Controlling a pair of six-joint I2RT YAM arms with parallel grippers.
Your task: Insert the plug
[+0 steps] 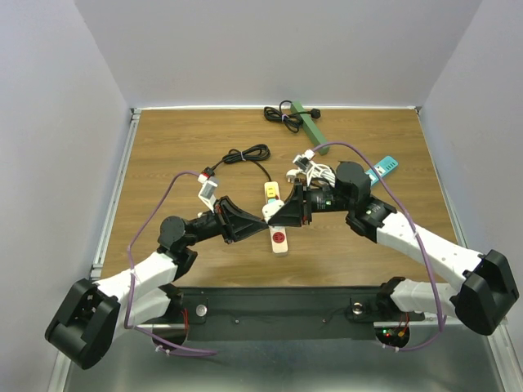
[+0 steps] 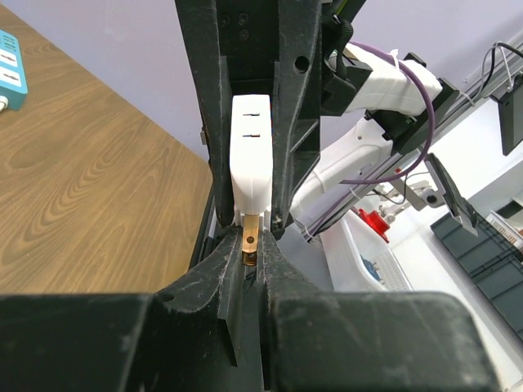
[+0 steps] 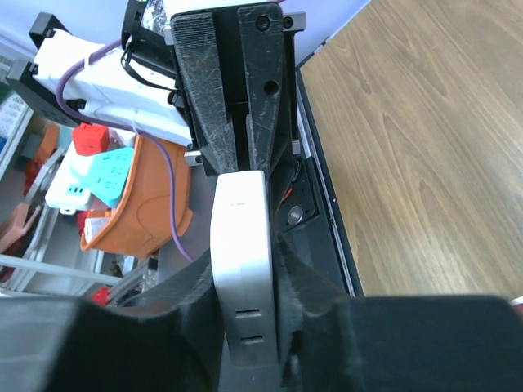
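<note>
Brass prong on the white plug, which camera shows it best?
Left wrist: the brass prong sits close up, sticking out of the white plug. Right wrist shows only the plug's white body; in the top view it's too small to tell.

The left claw (image 1: 255,222) and the right claw (image 1: 284,216) meet tip to tip over the table (image 1: 172,155). A white plug (image 1: 272,212) sits between them. A cream strip (image 1: 279,241) with a red socket lies under the claws and pokes out on both sides. A black cord (image 1: 245,154) curls past the left claw. White cords (image 1: 315,170) lie just past the right claw. A blue strip (image 1: 384,169) is behind the right claw. A green strip (image 1: 310,124) lies far past both.
</note>
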